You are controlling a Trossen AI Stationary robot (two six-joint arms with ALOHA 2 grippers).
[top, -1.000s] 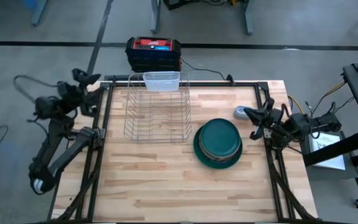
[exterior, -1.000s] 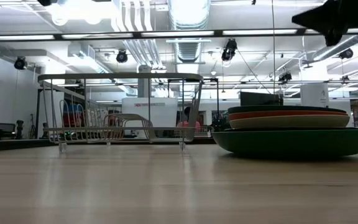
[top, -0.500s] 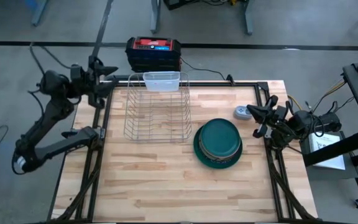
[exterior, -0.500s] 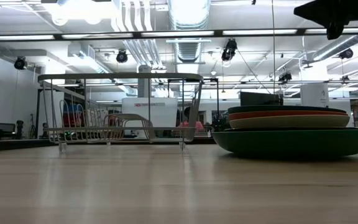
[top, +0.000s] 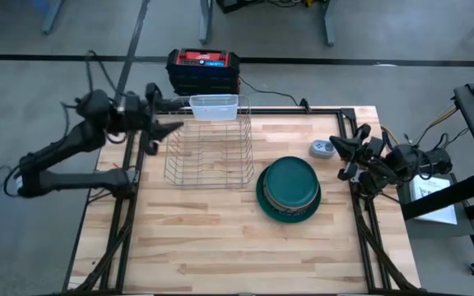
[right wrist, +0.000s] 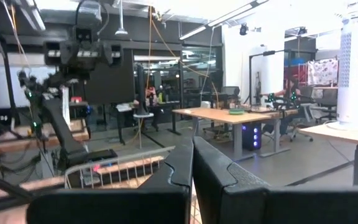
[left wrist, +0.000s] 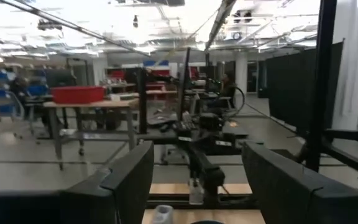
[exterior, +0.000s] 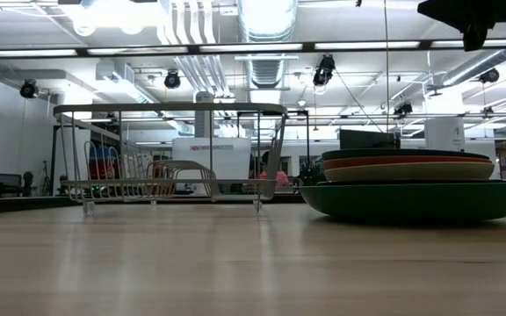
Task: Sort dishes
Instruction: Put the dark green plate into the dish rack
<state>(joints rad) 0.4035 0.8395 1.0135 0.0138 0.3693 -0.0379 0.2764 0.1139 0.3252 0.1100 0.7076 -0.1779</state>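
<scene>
The wooden desk carries a silver wire rack just beside the left fingers, which stand spread apart and empty at the rack's far left corner. The stack of dishes, a large dark green plate with teal, orange and white pieces on top, sits between both arms, well apart from the left fingers and near the right fingers, which are pressed together holding nothing. A small grey round device lies just beside them.
</scene>
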